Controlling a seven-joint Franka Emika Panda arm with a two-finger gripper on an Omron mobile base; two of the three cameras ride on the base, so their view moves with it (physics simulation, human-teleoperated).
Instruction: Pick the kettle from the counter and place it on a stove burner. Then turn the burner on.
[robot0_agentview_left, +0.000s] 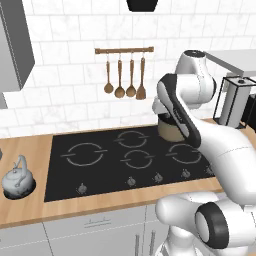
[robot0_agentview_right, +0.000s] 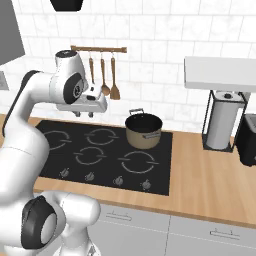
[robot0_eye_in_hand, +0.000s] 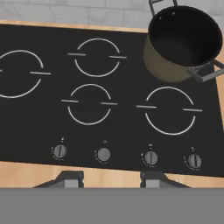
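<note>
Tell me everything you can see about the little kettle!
The kettle is small, squat and round, and looks like shiny silver-grey metal with a dark base. A thin arched handle curves over its top, and a short spout sticks out. It stands upright on the light wooden counter, left of the black cooktop and off the glass. Nothing else touches it; it sits alone on the wood.

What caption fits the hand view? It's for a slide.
Gripper hovering open over the black cooktop, tan pot on the back right ring.
</note>
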